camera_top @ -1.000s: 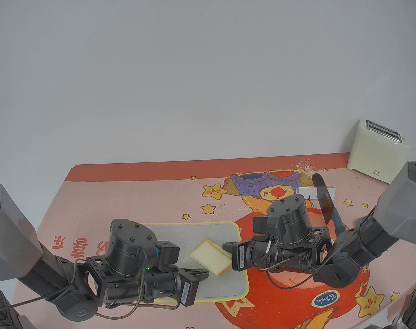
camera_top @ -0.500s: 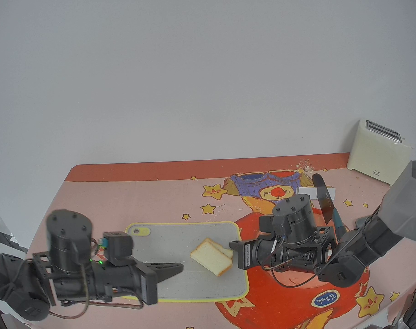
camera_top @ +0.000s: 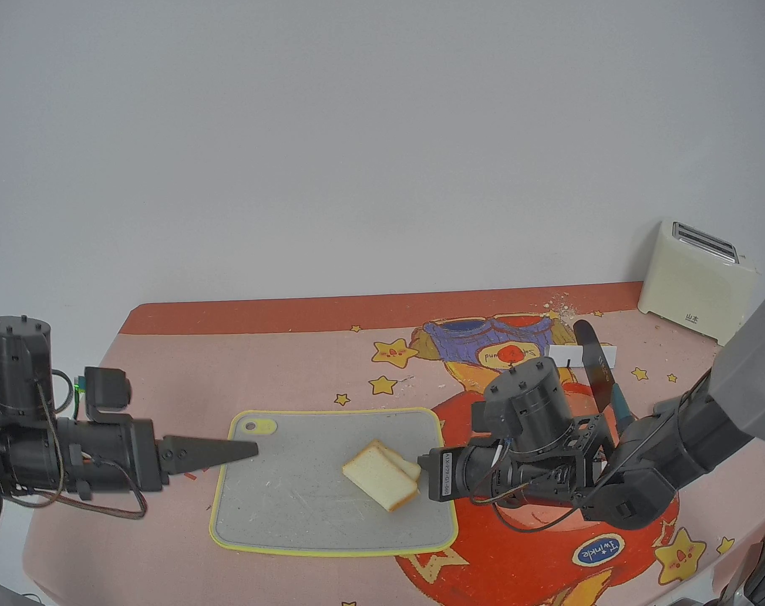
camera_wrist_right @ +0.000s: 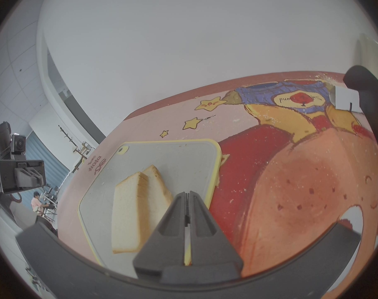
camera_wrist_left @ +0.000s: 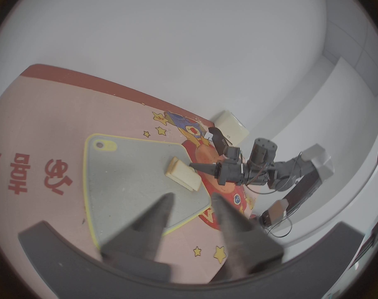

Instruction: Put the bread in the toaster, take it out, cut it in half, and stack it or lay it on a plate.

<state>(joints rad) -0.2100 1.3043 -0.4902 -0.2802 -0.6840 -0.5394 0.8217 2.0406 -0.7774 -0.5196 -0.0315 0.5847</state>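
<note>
Two bread halves (camera_top: 382,475) lie overlapped on the right part of the grey, yellow-rimmed cutting board (camera_top: 307,498). My right gripper (camera_top: 434,473) sits low just right of the bread, shut with nothing in it; its fingertips (camera_wrist_right: 188,196) point at the slices (camera_wrist_right: 132,204). My left gripper (camera_top: 249,449) hovers at the board's left edge, open and holding nothing, well apart from the bread (camera_wrist_left: 182,174). The cream toaster (camera_top: 698,279) stands at the far right corner. A black knife (camera_top: 599,376) rests behind the right arm.
The knife's blade leans on a small white block (camera_top: 582,353). The table carries a pink and red cartoon mat (camera_top: 231,364), bare to the left and behind the board. Crumbs dot the mat near the toaster.
My left arm has pulled back to the left, from beside the bread to the board's left edge. The bread and right gripper have barely shifted.
</note>
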